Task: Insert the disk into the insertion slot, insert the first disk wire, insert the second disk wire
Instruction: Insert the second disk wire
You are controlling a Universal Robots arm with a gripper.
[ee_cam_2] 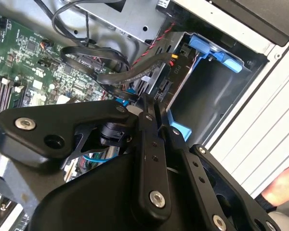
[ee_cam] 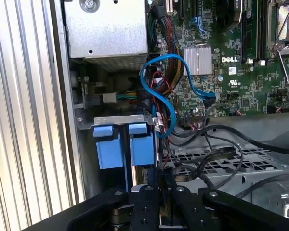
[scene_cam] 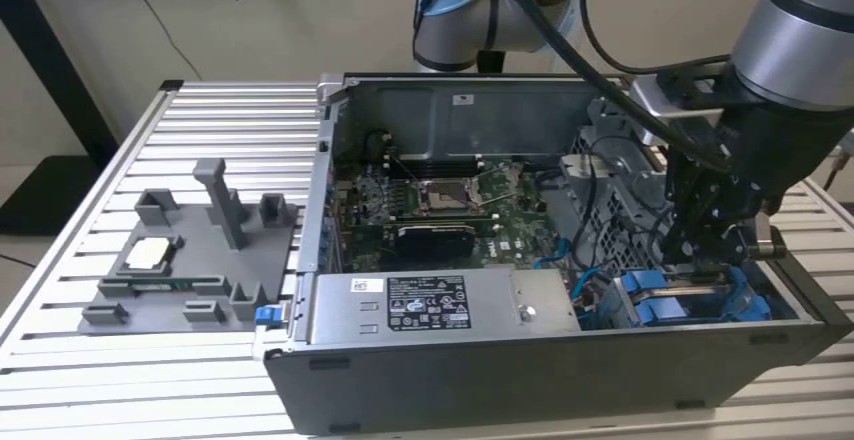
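Black linkage gripper [ee_cam: 160, 179] fills the bottom centre of the first wrist view, fingers nearly together; can't tell whether they pinch anything. Silver-grey disk with bright blue plastic rails [ee_cam: 135, 151] sits directly beyond the fingertips, already in the dark grey perforated drive-cage slot [scene_cam: 694, 295] at the exterior view's lower right. Disk's long axis runs in line with the fingers. Blue cable [ee_cam: 156, 84] loops just past it.
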